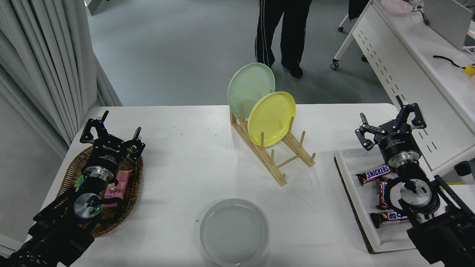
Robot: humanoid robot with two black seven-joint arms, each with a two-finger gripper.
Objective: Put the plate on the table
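Observation:
The grey-white plate (234, 231) lies flat on the white table (193, 163) near its front edge, with nothing touching it. My right gripper (390, 124) is open and empty, far to the right of the plate, above the table's right side and the far end of the white tray. My left gripper (111, 131) is open and empty, parked at the lower left over the wicker basket.
A wooden rack (274, 155) in mid-table holds a pale green plate (251, 89) and a yellow plate (271, 118) upright. A white tray (371, 237) with three chocolate bars lies at right. A wicker basket (70, 174) with snacks is at left. A person's legs (282, 33) stand beyond the table.

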